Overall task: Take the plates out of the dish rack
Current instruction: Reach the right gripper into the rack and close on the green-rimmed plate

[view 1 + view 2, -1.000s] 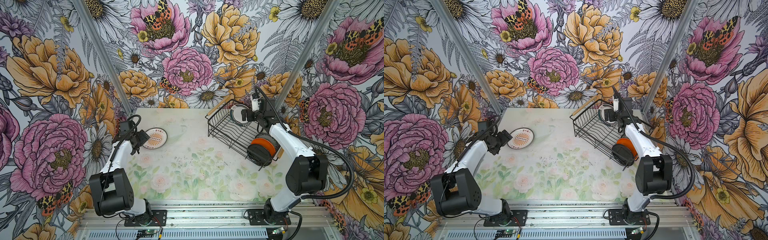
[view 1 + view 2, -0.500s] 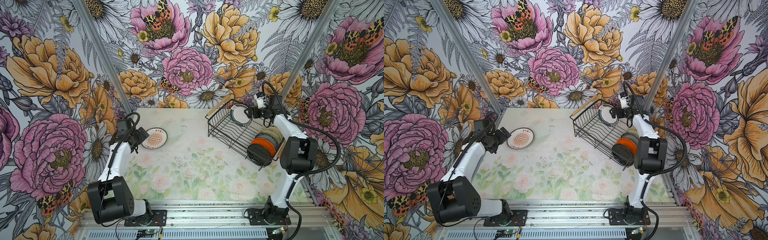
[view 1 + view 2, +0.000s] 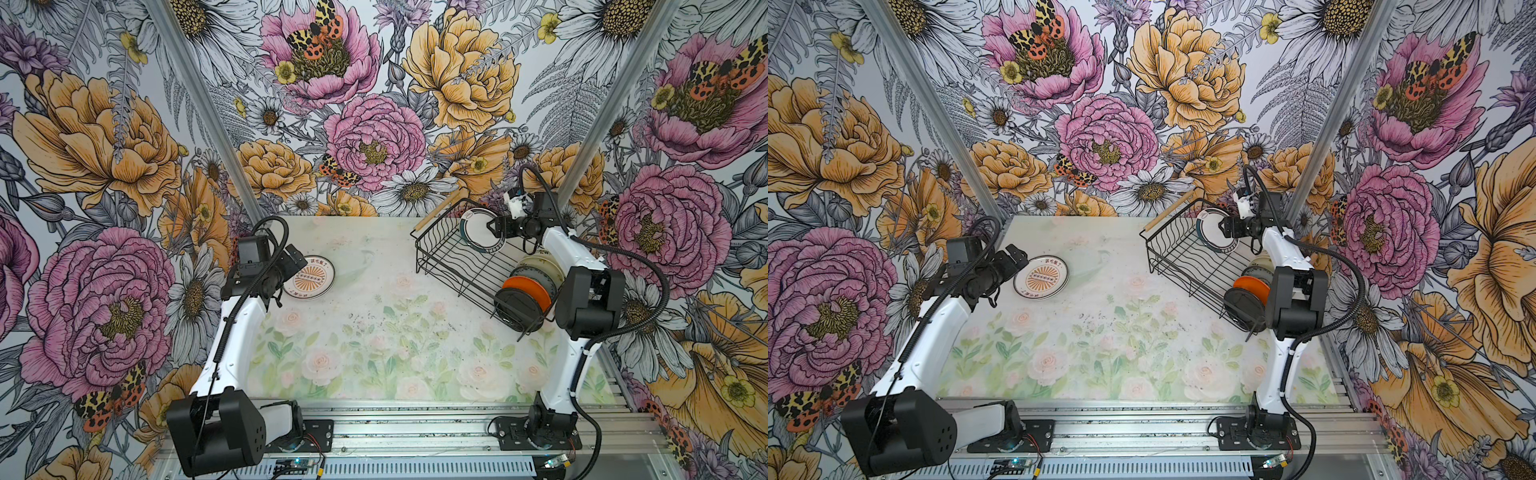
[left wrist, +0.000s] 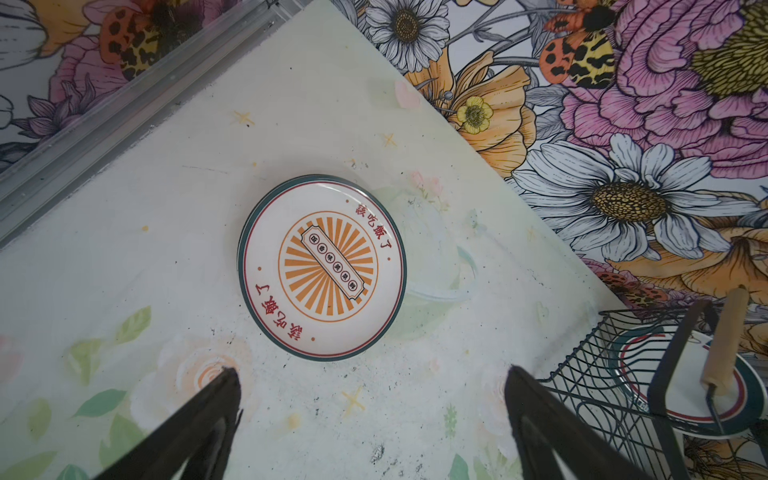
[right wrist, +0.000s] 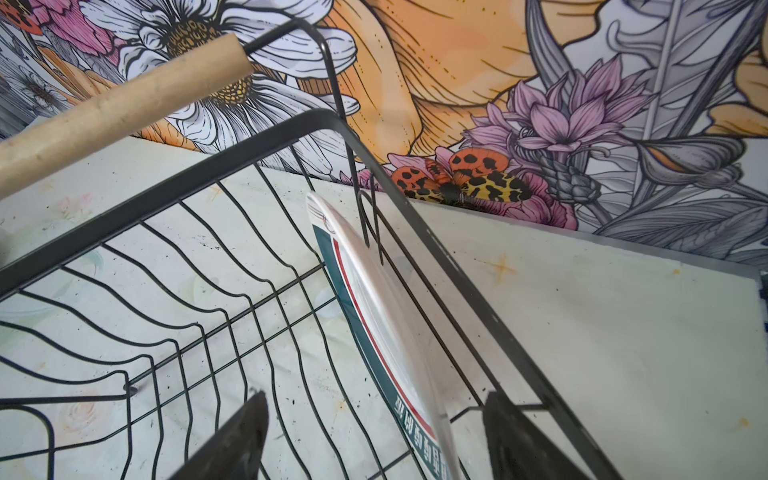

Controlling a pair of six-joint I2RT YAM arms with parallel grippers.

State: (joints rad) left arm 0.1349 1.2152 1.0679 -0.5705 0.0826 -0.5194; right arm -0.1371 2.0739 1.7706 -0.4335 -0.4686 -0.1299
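Observation:
The black wire dish rack (image 3: pixel 457 266) (image 3: pixel 1183 266) stands at the back right of the table. At its far end a white plate with a teal rim (image 3: pixel 478 230) (image 3: pixel 1213 233) (image 5: pixel 374 316) stands on edge. My right gripper (image 3: pixel 496 227) (image 5: pixel 374 415) is open, and that plate's rim passes between its fingers (image 5: pixel 232 440). At the rack's near end stand a black plate (image 3: pixel 517 308), an orange plate (image 3: pixel 528 289) and cream ones (image 3: pixel 540 269). A sunburst plate (image 3: pixel 312 277) (image 4: pixel 322 266) lies flat on the table. My left gripper (image 3: pixel 296 262) (image 4: pixel 372 374) hovers open and empty just short of it.
The rack's wooden handle (image 5: pixel 124 99) (image 3: pixel 436 212) sticks up by the back wall. The floral walls close in right behind and beside the rack. The flower-printed table (image 3: pixel 374 332) stretches between the two arms.
My right arm came down at the rack's far end and brought its jaws around the standing plate's rim, narrowing slightly. My left gripper drew back a little from the sunburst plate.

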